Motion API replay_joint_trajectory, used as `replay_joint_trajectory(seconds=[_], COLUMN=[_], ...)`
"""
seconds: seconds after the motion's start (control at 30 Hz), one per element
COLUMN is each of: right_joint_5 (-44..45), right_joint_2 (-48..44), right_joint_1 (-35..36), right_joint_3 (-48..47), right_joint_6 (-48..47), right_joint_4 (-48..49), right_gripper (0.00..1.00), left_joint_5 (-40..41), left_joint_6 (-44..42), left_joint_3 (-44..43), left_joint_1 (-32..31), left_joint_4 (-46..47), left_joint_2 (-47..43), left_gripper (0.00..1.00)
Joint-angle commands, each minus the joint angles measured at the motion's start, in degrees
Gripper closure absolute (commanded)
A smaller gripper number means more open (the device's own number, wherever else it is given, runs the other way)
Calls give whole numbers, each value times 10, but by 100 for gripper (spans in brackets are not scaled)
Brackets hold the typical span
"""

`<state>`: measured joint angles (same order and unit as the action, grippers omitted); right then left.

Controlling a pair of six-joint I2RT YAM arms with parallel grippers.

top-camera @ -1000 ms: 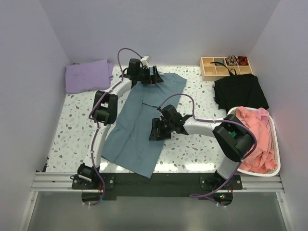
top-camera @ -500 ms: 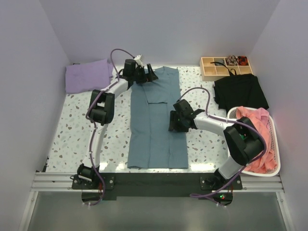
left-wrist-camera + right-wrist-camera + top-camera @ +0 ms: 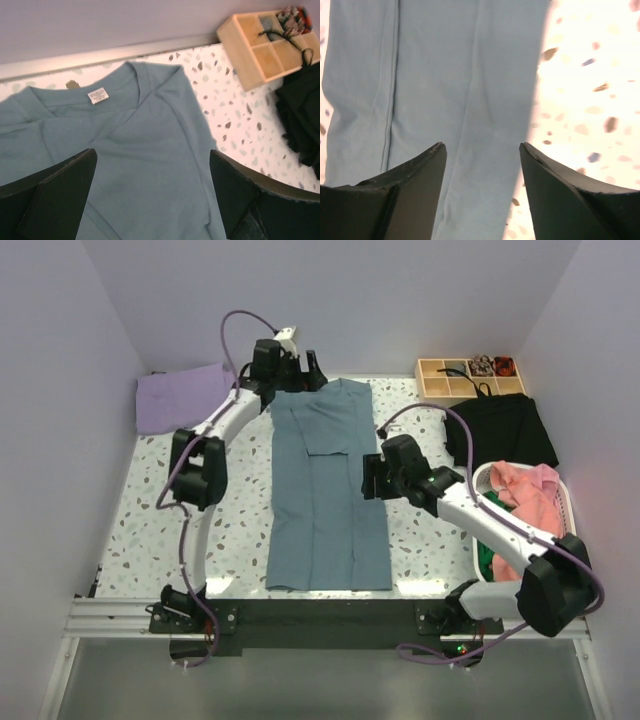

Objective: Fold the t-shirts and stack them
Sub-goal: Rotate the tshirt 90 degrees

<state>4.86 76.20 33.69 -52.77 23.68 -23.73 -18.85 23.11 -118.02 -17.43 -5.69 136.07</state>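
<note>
Right end effector has shifted right, open over the slate-blue t-shirt.

No legible wording anywhere in view. Sole candidate: small white neck tag sewn inside the collar of the slate-blue t-shirt, lying just ahead of the left gripper. Faint grey print on the tag, too small to read.

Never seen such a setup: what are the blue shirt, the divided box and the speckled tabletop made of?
Blue shirt: soft matte cloth, probably cotton; it creases, seams stitched. Divided box: pale matte wood, seemingly unvarnished. Tabletop: white with dark flecks, terrazzo-like; stone or printed laminate, unclear.
</note>
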Motion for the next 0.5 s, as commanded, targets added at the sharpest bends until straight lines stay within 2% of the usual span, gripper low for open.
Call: replay_joint_trajectory(seconds=[0.0,0.07,0.1,0.13,0.2,0.27,0.3,0.47], right_joint_5=[150,155,144,133,79,53,29,-47], right_joint_2=[-31,-37,-44,-52,-83,-113,-144,-218], right_joint_1=[-15,-21,-22,-22,-23,-23,-23,-23], right_joint_3=[-40,-44,-29,-17,26,60,94,166], right_joint_6=[-7,-7,-1,6,26,52,58,85], right_joint_4=[-92,-127,-133,-135,-135,-132,-130,-143], right_gripper=[32,32,32,32,32,32,32,32], left_joint_5=[127,132,149,162,187,220,228,250], left_joint_6=[-24,2,28,38,58,76,95,179], left_joint_3=[171,294,419,476,610,678,733,841], left_joint_1=[-23,-25,-33,-38,-60,-73,-88,-123], left_joint_4=[-26,15,28,44,38,10,2,-113], left_joint_2=[-201,-305,-377,-411,-503,-564,-624,-775], left_gripper=[0,0,0,0,0,0,0,0])
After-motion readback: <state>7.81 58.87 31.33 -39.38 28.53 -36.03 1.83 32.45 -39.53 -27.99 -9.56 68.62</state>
